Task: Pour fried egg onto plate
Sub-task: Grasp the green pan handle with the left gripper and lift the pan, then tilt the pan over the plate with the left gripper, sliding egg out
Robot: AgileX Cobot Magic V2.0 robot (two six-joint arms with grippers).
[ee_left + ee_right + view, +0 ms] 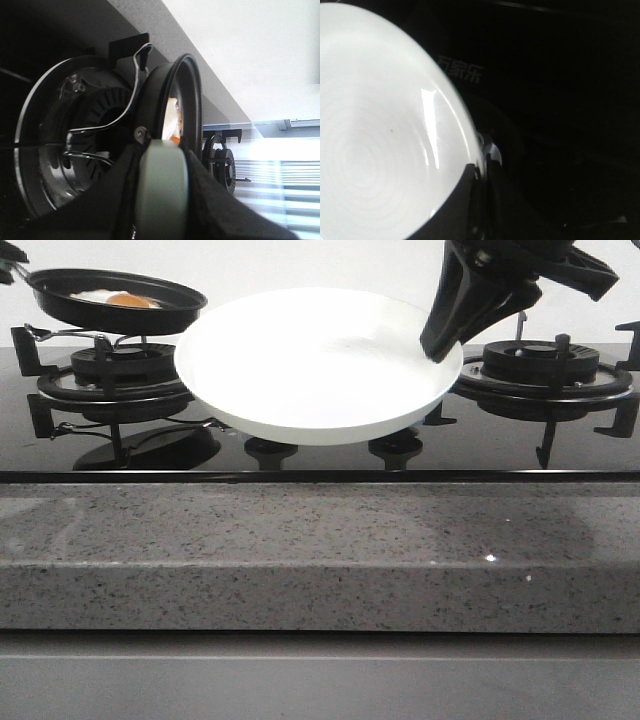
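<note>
The fried egg (115,298), pale with an orange yolk, lies in a small black pan (170,312) held in the air above the left burner. In the left wrist view the egg (172,120) rests against the inside of the pan (189,85). My left gripper (162,150) is shut on the pan's pale green handle (162,190). The glossy white plate (310,360) hangs above the middle of the hob, just right of the pan. My right gripper (440,345) is shut on its right rim. The right wrist view shows the plate (375,125) and the right gripper (477,172) pinching its edge.
A black glass hob carries a left burner (120,375) with a wire stand and a right burner (540,365). Two knobs (270,450) sit under the plate. A grey speckled counter edge (320,550) runs along the front.
</note>
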